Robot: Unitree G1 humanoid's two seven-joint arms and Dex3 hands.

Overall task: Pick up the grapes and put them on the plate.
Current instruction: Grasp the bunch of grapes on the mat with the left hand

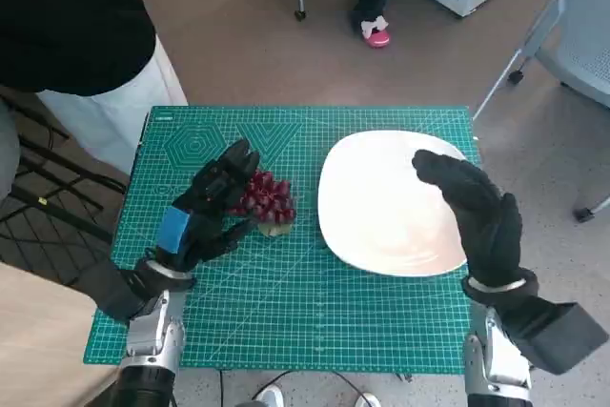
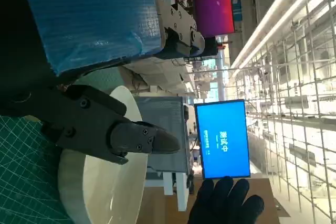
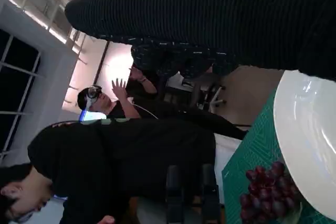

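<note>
green cutting mat [image 1: 315, 312] covers counter | person in black top [image 1: 67, 16] far left | pink shoe [image 1: 378, 35] on floor, far | blue screen [image 2: 223, 139] in background

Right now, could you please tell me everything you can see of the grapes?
The grapes are a small, tight bunch of dark red, glossy berries lying on the green mat, left of the white plate and apart from its rim. A pale patch shows under the bunch's near edge. The left hand is at the bunch's left side, its fingers over the berries; it does not grip them.
</note>
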